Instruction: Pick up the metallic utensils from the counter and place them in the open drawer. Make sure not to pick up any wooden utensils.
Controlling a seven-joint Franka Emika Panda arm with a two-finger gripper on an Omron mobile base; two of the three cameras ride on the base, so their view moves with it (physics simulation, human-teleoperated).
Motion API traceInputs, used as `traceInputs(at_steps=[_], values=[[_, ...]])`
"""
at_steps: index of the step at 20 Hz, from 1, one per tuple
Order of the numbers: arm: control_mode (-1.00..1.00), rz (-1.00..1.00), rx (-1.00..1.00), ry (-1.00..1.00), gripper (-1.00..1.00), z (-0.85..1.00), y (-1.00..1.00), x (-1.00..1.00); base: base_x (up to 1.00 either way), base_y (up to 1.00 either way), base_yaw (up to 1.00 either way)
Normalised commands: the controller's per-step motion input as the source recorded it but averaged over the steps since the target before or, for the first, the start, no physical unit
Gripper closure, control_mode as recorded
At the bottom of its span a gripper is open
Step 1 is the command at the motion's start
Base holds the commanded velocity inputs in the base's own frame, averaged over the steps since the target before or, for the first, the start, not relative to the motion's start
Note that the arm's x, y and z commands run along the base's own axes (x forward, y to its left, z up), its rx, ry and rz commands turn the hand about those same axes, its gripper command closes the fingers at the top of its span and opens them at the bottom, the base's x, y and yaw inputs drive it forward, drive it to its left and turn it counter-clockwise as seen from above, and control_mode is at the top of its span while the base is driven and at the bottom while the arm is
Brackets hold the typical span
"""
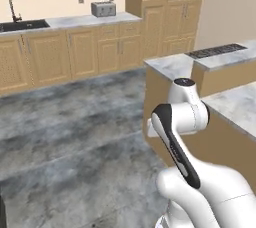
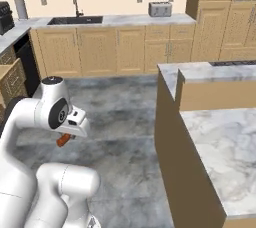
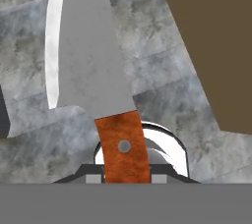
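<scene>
A knife [image 3: 88, 56] with a grey blade and a red-brown handle [image 3: 123, 144] sticks out along the hand view, over the grey floor. My gripper [image 3: 125, 178] is shut on the handle's end. In the right base view the gripper [image 2: 68, 134] hangs below the arm's elbow, left of the island, and the orange-brown handle [image 2: 63, 140] pokes out under it. The counter [image 2: 220, 142] of white marble lies to the right, also the counter [image 1: 235, 104] in the left base view. The open drawer [image 2: 11, 78] juts out at the far left edge. The wooden utensils are out of view.
The island's tan side panel [image 2: 172, 137] stands close to the right of the hand and shows as a brown panel [image 3: 216, 46]. Grey stone floor [image 2: 125, 117] spreads between the island and the back cabinets [image 2: 125, 47], which carry a sink [image 2: 75, 20] and a toaster [image 2: 160, 8].
</scene>
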Motion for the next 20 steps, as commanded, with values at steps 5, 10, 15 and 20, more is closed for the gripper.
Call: traceInputs(at_steps=[5, 10, 15, 20], values=[[1.0, 0.0, 0.0, 0.0, 1.0, 0.0, 0.0, 0.0, 0.91, 0.02, -0.08], [1.0, 0.0, 0.0, 0.0, 1.0, 0.0, 0.0, 0.0, 1.0, 0.4, 0.0], [1.0, 0.0, 0.0, 0.0, 1.0, 0.0, 0.0, 0.0, 1.0, 0.88, -0.01], [1.0, 0.0, 0.0, 0.0, 1.0, 0.0, 0.0, 0.0, 1.0, 1.0, 0.0]])
